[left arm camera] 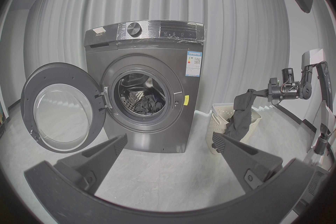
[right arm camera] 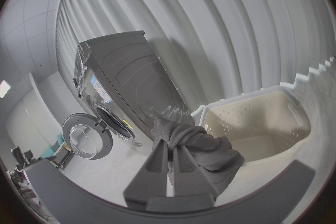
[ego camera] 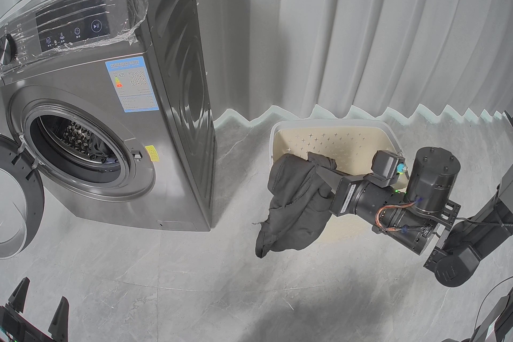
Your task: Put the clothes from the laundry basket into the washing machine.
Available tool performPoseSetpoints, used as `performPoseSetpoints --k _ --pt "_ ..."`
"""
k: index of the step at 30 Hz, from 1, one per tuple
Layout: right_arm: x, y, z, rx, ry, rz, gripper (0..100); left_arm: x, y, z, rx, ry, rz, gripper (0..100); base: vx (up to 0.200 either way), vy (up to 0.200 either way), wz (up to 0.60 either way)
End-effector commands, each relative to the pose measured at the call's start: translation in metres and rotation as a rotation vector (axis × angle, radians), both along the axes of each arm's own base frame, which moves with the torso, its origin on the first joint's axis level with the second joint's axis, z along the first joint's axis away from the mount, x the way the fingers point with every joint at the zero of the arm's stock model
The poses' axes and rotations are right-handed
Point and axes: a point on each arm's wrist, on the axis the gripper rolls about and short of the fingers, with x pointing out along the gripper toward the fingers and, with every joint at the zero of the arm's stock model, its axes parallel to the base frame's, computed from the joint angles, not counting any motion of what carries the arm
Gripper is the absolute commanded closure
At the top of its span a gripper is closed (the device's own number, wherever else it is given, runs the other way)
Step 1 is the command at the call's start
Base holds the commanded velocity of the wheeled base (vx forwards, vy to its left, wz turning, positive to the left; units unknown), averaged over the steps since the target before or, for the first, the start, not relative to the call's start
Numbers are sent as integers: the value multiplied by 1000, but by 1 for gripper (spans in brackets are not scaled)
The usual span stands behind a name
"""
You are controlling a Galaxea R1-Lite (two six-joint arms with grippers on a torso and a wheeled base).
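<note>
My right gripper (ego camera: 325, 178) (right arm camera: 170, 147) is shut on a dark grey garment (ego camera: 293, 207) (right arm camera: 199, 146) and holds it above the near-left rim of the cream laundry basket (ego camera: 342, 142) (right arm camera: 259, 119). The cloth hangs down over the basket's edge toward the floor. Seen from the left wrist, the garment (left arm camera: 241, 114) dangles from that gripper over the basket (left arm camera: 217, 119). The grey washing machine (ego camera: 107, 92) (left arm camera: 147, 88) stands at the left with its round door (ego camera: 13, 209) (left arm camera: 61, 109) swung open; dark clothes (left arm camera: 147, 104) lie in the drum. My left gripper (ego camera: 37, 305) (left arm camera: 168, 146) is open, held well above the floor, facing the machine.
White curtains (ego camera: 347, 12) hang behind the machine and the basket. The pale tiled floor (ego camera: 187, 273) between machine and basket is open. The open door juts out to the left of the drum opening (ego camera: 77, 145).
</note>
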Motion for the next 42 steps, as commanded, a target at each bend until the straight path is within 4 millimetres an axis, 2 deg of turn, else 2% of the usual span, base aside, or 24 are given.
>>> performPoseSetpoints --k 1,3,5,9,20,26,34,42 --pt "-10 -8 18 3 -83 -1 100 0 0 -4 1 2 0 0 0 0 0" --pt "-13 -10 25 -3 -117 -1 100 0 0 -4 1 2 0 0 0 0 0" --pt "-21 -15 41 -13 -184 -1 100 0 0 -4 4 2 0 0 0 0 0" --pt "-30 -23 56 -11 -245 -8 100 0 0 -4 -1 2 0 0 0 0 0" --pt "-46 -35 83 1 -355 -45 100 0 0 -4 4 2 -2 0 0 0 0" --pt "-52 -41 89 -12 -347 -56 100 0 0 -4 7 2 -2 0 -133 0 0" --pt "-53 -41 86 -25 -339 -55 100 0 0 -4 4 2 -3 0 -200 0 0" --pt "-51 -41 83 -37 -322 -97 100 0 0 -4 2 2 -3 0 0 0 0"
